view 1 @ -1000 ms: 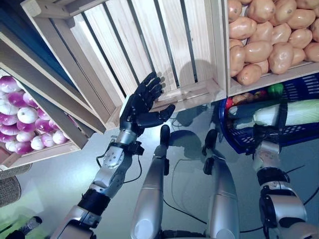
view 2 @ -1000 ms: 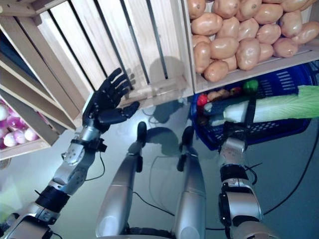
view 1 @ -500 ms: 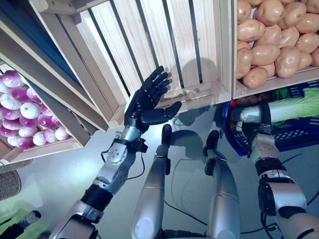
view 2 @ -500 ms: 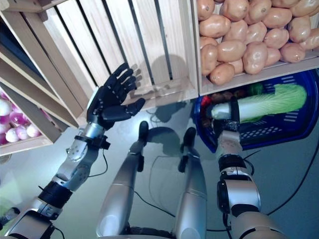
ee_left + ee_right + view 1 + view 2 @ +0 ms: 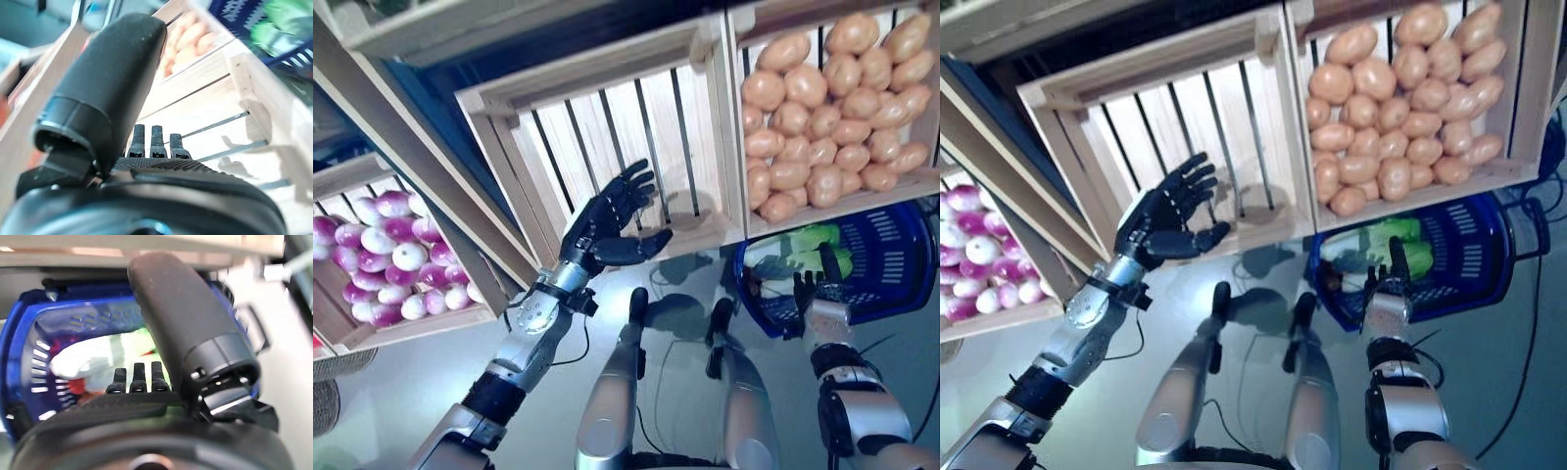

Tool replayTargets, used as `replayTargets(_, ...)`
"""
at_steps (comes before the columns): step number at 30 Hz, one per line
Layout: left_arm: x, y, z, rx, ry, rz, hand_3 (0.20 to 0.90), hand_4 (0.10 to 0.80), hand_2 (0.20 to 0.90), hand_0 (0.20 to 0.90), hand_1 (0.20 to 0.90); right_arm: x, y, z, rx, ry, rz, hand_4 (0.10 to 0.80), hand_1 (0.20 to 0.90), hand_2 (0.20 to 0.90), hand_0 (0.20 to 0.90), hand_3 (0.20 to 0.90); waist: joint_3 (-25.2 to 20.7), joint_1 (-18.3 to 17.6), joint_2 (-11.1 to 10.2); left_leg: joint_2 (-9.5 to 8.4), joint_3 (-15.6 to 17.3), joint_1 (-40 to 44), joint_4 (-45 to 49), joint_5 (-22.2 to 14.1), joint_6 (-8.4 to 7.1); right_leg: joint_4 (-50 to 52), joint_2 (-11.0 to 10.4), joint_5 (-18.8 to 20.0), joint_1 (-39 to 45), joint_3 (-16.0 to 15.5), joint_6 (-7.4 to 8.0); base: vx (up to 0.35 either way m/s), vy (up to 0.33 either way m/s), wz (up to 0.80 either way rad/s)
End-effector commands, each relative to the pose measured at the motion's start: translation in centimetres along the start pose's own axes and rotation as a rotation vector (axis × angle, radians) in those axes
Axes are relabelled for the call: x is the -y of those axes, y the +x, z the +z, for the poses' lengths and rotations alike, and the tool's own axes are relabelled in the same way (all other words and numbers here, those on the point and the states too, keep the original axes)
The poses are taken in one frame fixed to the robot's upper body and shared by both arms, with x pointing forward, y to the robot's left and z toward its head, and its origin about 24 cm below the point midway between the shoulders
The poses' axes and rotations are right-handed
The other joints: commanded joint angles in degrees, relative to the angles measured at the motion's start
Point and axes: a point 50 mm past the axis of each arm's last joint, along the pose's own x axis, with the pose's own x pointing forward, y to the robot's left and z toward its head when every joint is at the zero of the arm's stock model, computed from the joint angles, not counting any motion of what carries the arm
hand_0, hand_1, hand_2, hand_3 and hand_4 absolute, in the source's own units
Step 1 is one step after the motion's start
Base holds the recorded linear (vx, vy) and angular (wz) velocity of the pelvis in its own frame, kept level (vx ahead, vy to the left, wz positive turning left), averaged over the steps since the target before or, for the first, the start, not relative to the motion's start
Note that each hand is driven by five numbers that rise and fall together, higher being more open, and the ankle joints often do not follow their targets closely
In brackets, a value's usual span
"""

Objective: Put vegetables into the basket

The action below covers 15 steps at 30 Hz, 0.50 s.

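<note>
The cabbage (image 5: 1393, 247) lay in the blue basket (image 5: 1469, 257); potatoes (image 5: 1398, 129) filled one crate (image 5: 1528, 88); both the right hand (image 5: 1387, 284) and the left hand (image 5: 1167, 217) were released, fingers straight.

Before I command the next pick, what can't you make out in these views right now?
- Blue basket: its far part is hidden under the potato crate; items beneath the cabbage show only as red and brown bits.
- Right hand: the right wrist view is largely filled by the thumb.
- Left hand: its wrist view is mostly thumb; the empty crate behind is blurred.
- Onion crate: cut off at the edge.
</note>
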Motion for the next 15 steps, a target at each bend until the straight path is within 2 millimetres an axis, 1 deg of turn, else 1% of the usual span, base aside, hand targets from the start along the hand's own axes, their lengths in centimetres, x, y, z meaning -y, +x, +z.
replayTargets(1,1.7,-0.9,1.1,0.056,-0.018,-0.153,0.900,0.800,0.900,0.900,0.900,3.2,-0.8,2.2,0.160,-0.318,0.059,0.800,0.900,0.900,0.900,0.900,-10.6,-0.5,-0.2,-1.31,1.2,1.0,-3.4,-0.1,-0.10,-5.0,2.7,1.1,6.9,-1.2,-2.32,0.174,0.078,-0.06)
replayTargets(2,1.9,-1.5,0.2,0.006,-0.023,-0.176,0.900,0.800,0.900,0.900,0.900,4.8,-1.1,2.2,0.145,-0.378,0.066,0.800,0.900,0.900,0.900,0.900,-11.7,-0.9,-0.4,-0.98,1.4,2.6,-4.4,0.0,-0.20,-6.0,2.7,1.3,8.5,-1.0,-2.22,0.180,0.061,-0.05)
replayTargets(3,2.2,-2.1,-0.5,-0.035,-0.009,-0.212,0.900,0.800,0.900,0.900,0.900,5.9,-1.4,2.1,0.136,-0.474,0.081,0.800,0.900,0.900,0.900,0.900,-12.8,-1.3,-0.6,-0.66,1.6,4.0,-5.3,0.1,-0.25,-6.8,2.8,1.4,9.9,-0.8,-2.07,0.221,0.068,-0.05)
replayTargets(4,2.5,-3.0,-1.6,-0.096,-0.018,-0.247,0.900,0.800,0.900,0.900,0.900,7.3,-2.0,1.8,0.117,-0.605,0.111,0.800,0.900,0.900,0.900,0.900,-14.5,-2.0,-1.1,-0.16,2.1,5.9,-6.6,0.4,-0.42,-8.1,2.9,1.5,11.9,-0.7,-1.83,0.207,0.065,-0.02)
replayTargets(6,2.9,-4.7,-3.6,-0.209,-0.048,-0.283,0.900,0.800,0.900,0.900,0.900,8.9,-3.1,0.9,0.065,-0.809,0.170,0.800,0.900,0.900,0.900,0.900,-16.7,-2.9,-1.7,0.44,2.3,8.2,-8.0,0.7,-0.65,-9.2,3.2,1.5,14.1,-0.4,-1.53,0.190,0.065,-0.06)
replayTargets(9,3.3,-7.0,-6.6,-0.372,-0.051,-0.332,0.900,0.800,0.900,0.900,0.900,11.0,-4.0,0.3,-0.046,-1.052,0.258,0.800,0.900,0.900,0.900,0.900,-19.2,-4.0,-2.2,0.84,2.9,10.3,-8.0,0.1,-0.69,-9.2,3.2,0.9,15.7,-0.1,-1.30,0.158,0.048,-0.07)
replayTargets(10,3.4,-8.1,-7.7,-0.440,-0.054,-0.328,0.900,0.800,0.900,0.900,0.900,12.1,-4.4,-0.1,-0.121,-1.145,0.282,0.800,0.900,0.900,0.900,0.900,-20.2,-4.4,-2.3,0.86,3.2,10.9,-7.6,-0.4,-0.64,-8.9,3.2,0.5,16.2,0.1,-1.18,0.129,0.039,-0.02)
replayTargets(11,3.4,-8.6,-8.3,-0.476,-0.052,-0.330,0.900,0.800,0.900,0.900,0.900,12.6,-4.5,-0.2,-0.153,-1.192,0.297,0.800,0.900,0.900,0.900,0.900,-20.5,-4.6,-2.4,0.86,3.3,11.2,-7.5,-0.6,-0.61,-8.8,3.1,0.4,16.5,0.2,-1.13,0.126,0.038,-0.06)
replayTargets(12,3.4,-9.9,-9.7,-0.555,-0.051,-0.331,0.900,0.800,0.900,0.900,0.900,13.9,-4.9,-0.3,-0.224,-1.293,0.312,0.800,0.900,0.900,0.900,0.900,-21.4,-4.8,-2.5,0.88,3.5,11.9,-7.3,-1.0,-0.57,-8.7,3.0,0.1,17.1,0.2,-1.02,0.092,0.029,-0.10)
replayTargets(13,3.4,-10.6,-10.5,-0.602,-0.041,-0.320,0.900,0.800,0.900,0.900,0.900,14.9,-5.1,-0.4,-0.278,-1.359,0.316,0.800,0.900,0.900,0.900,0.900,-21.8,-4.9,-2.6,0.88,3.5,12.3,-7.2,-1.2,-0.57,-8.8,2.9,-0.1,17.5,0.2,-0.95,0.116,0.035,-0.17)
replayTargets(15,3.1,-12.8,-12.8,-0.731,0.020,-0.293,0.900,0.800,0.900,0.900,0.900,17.2,-5.7,-0.7,-0.409,-1.537,0.335,0.800,0.900,0.900,0.900,0.900,-22.9,-5.0,-2.7,0.86,3.6,14.0,-7.4,-2.0,-0.56,-9.3,2.7,-0.4,18.9,0.3,-0.71,0.109,0.033,-0.16)
